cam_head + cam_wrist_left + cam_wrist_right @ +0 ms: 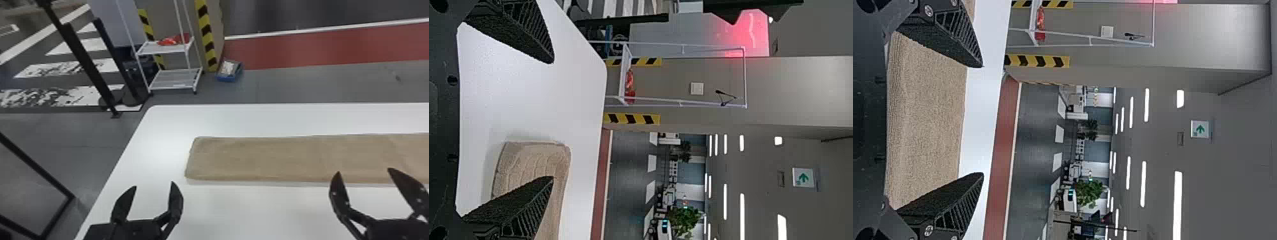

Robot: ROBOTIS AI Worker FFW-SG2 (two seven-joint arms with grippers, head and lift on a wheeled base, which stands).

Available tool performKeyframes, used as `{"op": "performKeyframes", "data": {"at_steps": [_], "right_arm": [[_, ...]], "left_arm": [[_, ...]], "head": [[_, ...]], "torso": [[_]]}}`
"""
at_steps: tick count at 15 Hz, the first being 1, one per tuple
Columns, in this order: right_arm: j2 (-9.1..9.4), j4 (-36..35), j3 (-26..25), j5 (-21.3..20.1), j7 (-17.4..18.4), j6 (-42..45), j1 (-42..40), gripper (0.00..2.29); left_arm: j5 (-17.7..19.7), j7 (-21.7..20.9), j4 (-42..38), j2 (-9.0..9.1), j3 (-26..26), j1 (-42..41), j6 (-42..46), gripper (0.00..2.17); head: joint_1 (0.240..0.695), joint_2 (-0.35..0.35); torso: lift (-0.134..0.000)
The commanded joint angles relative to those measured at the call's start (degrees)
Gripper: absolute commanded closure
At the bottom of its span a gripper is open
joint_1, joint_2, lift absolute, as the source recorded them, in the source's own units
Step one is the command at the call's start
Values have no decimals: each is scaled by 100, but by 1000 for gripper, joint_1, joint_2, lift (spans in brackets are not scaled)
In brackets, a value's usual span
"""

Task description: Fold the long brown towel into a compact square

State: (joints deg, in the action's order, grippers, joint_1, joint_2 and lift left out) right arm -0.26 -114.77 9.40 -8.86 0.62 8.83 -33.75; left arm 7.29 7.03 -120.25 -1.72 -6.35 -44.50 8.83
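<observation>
The long brown towel (pixel 271 158) lies flat across the white table in the head view, its left end squared off and its right part running out of that view. My left gripper (pixel 154 185) is open over bare table, just left of and nearer than the towel's left end. Open too, my right gripper (pixel 364 172) is at the towel's near edge, farther right. In the left wrist view, the left gripper (pixel 553 120) has the towel's end (pixel 531 160) beside one finger. In the right wrist view, the towel (pixel 928 120) spans behind the right gripper (pixel 983 120), with nothing held.
The white table (pixel 166 127) has its left edge slanting past the left gripper. Beyond it stand a white wire shelf (pixel 174 79) and a blue bin (pixel 229 70) on the floor, with striped posts behind.
</observation>
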Motion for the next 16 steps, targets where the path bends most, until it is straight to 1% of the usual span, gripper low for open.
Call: {"op": "performKeyframes", "data": {"at_steps": [1,8,14,15,16], "right_arm": [[31,16,0,16,0,0,0,113],[31,16,0,16,0,0,-9,113],[31,7,0,16,0,0,-27,113],[31,7,0,16,0,-18,-27,113],[31,7,0,16,0,-18,-27,113]], "left_arm": [[0,9,2,5,2,-6,18,39],[9,9,10,-30,2,-14,123,39],[18,-9,10,-4,2,12,123,39],[18,-123,2,-4,-16,91,18,39],[35,-325,-16,14,-68,179,-228,39]], "head": [[695,270],[695,272],[695,272],[695,271],[695,271]], "torso": [[-109],[-109],[-109],[-109],[-109]]}}
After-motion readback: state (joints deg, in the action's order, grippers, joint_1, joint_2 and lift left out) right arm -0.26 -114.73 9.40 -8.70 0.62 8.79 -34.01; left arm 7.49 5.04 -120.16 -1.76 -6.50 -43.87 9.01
